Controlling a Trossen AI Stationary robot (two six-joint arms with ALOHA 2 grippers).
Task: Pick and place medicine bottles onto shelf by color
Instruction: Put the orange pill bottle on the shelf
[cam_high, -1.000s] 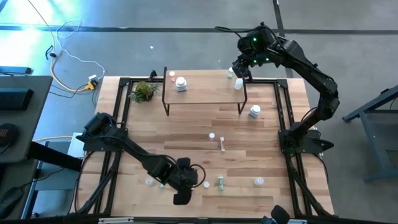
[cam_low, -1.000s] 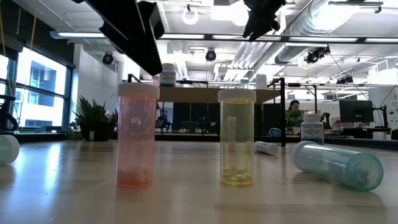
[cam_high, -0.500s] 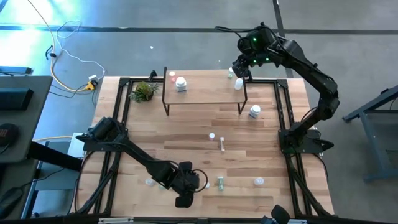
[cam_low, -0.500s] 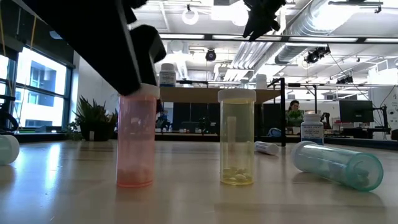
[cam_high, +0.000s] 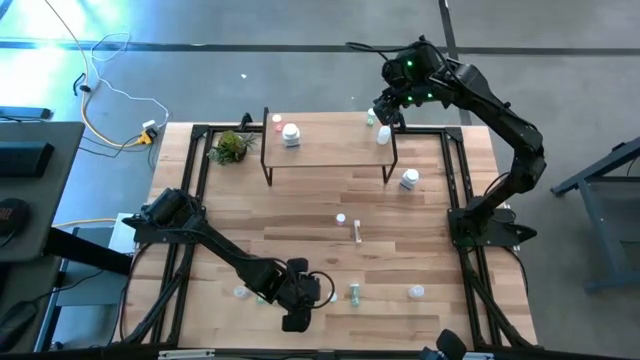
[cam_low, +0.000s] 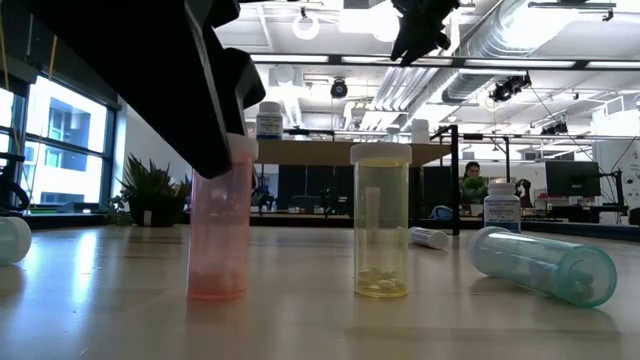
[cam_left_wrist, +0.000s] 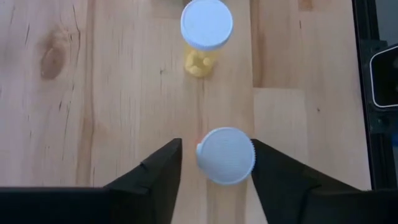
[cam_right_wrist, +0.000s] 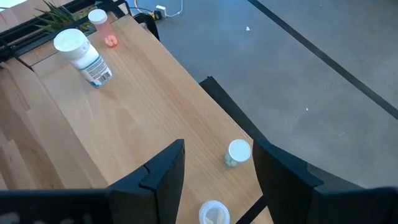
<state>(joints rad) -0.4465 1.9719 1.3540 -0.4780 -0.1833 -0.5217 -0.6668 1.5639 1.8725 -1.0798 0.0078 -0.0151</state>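
The left gripper (cam_left_wrist: 216, 163) is down low at the near edge of the table (cam_high: 300, 200), over a pink bottle (cam_low: 218, 220) with a white cap. In the left wrist view its two dark fingers (cam_left_wrist: 155, 171) stand on either side of that cap. One finger looks to touch the cap and the other has a thin gap beside it, so the fingers are partly open and I cannot tell if they have a real hold on it. The pink bottle stands upright on the wood. Just to its right stands a yellow bottle (cam_low: 380, 222) with a few pills at the bottom, also upright. Farther right a pale blue-green bottle (cam_low: 543, 263) lies on its side. The right gripper (cam_high: 388, 112) hangs high over the far right end of the shelf (cam_high: 330, 150). Its fingers (cam_right_wrist: 163, 168) are spread apart and hold nothing. On the shelf's far left end stand a white bottle (cam_high: 291, 134) and a small pink bottle (cam_high: 276, 122) with a white cap. At the shelf's far right end sit a small green bottle (cam_high: 370, 119) and a pale bottle (cam_high: 383, 135). A white jar (cam_high: 410, 179) stands on the table just right of the shelf. A small green plant (cam_high: 232, 146) sits left of the shelf. A few more tiny bottles dot the middle and near part of the table. In the room behind, a person (cam_low: 472, 182) sits at a desk.
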